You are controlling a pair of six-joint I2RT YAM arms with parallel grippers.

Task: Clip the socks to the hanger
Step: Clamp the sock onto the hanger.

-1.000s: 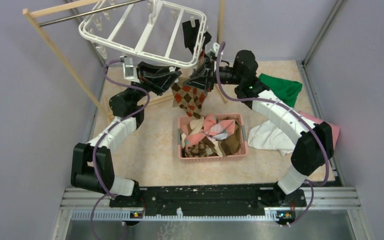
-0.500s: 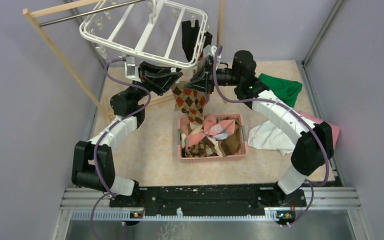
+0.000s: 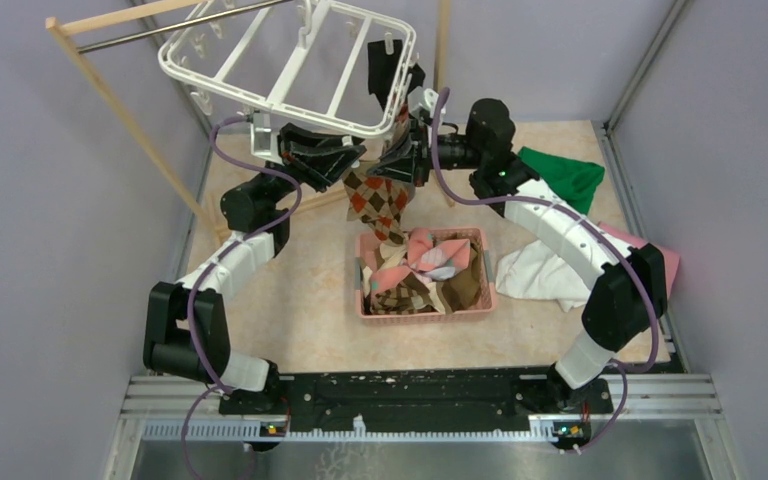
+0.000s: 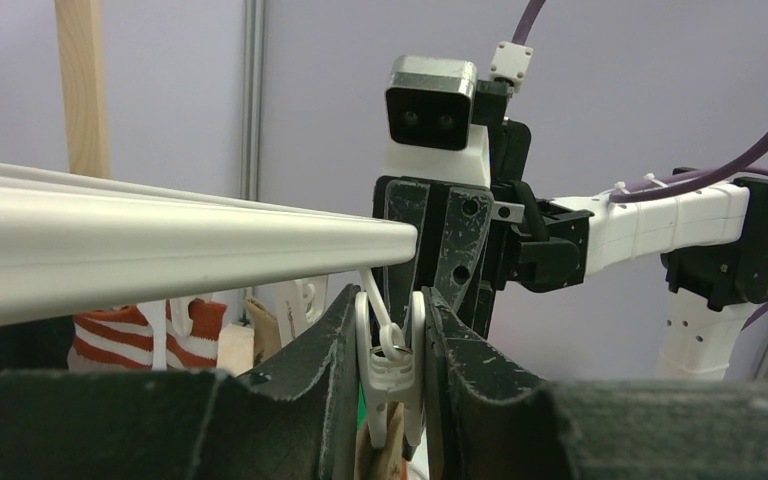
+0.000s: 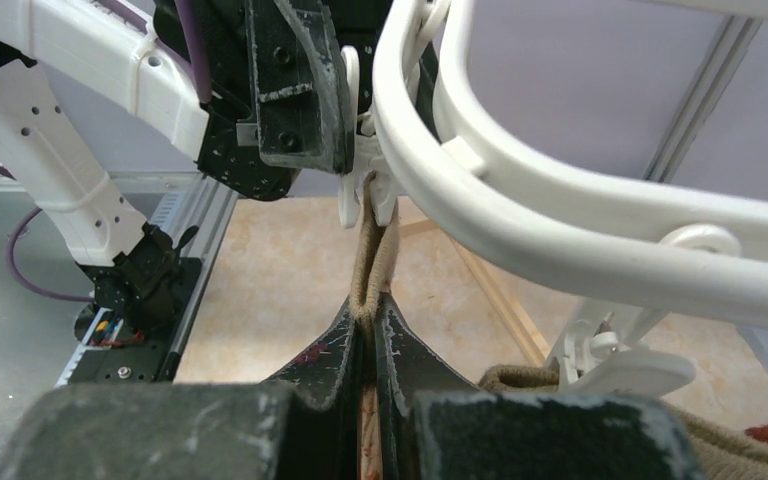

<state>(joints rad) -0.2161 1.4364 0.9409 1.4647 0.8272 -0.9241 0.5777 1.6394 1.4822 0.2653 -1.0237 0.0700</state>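
The white hanger hangs at the back over the table. At its near corner my left gripper is shut on one of its white clips, one finger pressing each side. The brown argyle sock hangs below that clip, and its tan cuff reaches up into the clip's mouth. My right gripper is shut on the cuff just under the clip, facing the left gripper. A black sock hangs from the hanger's far right side. More socks lie in the basket.
A pink basket stands mid-table below the grippers. The wooden rack with its metal bar carries the hanger at the back left. Green, white and pink cloths lie on the right.
The hanger's near corner, both grippers and the sock have shifted only slightly. Both grips are unchanged.
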